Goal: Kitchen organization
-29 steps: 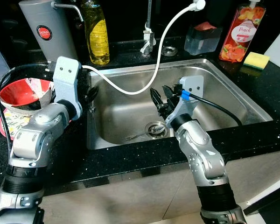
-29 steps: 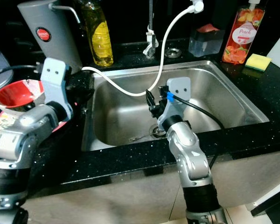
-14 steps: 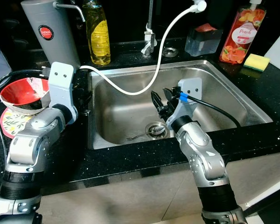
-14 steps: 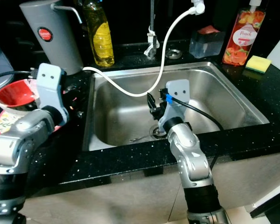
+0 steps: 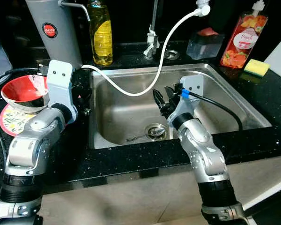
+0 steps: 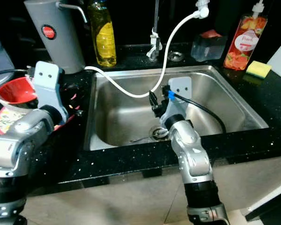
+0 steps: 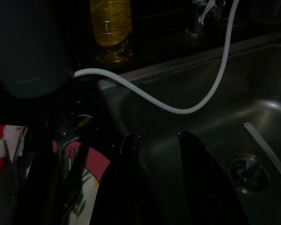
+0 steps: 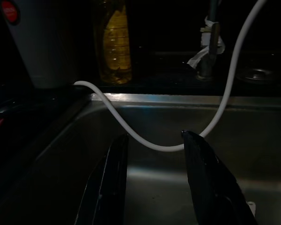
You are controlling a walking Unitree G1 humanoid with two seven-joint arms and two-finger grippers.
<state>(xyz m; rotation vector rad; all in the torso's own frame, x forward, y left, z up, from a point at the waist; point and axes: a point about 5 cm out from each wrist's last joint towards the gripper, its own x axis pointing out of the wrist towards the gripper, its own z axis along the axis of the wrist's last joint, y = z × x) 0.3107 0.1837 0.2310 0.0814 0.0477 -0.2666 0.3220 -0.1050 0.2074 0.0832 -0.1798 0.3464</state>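
Bowl first: red ceramic bowl (image 5: pixel 23 91) sits on a floral plate (image 5: pixel 11 119) at the counter's left edge, beside the left gripper (image 7: pixel 159 140), whose jaws are parted and empty. Small metal utensil (image 5: pixel 139 137) lies on the stainless sink (image 5: pixel 225 93) floor by the drain (image 5: pixel 155 131). Likely light, stiff, slippery when wet; best pinched mid-handle. Right gripper (image 8: pixel 154 138) hovers above the sink centre, jaws apart, empty.

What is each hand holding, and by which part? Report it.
Nothing is held. The right hand is open over the sink; the left hand is open above the counter edge beside the red bowl.
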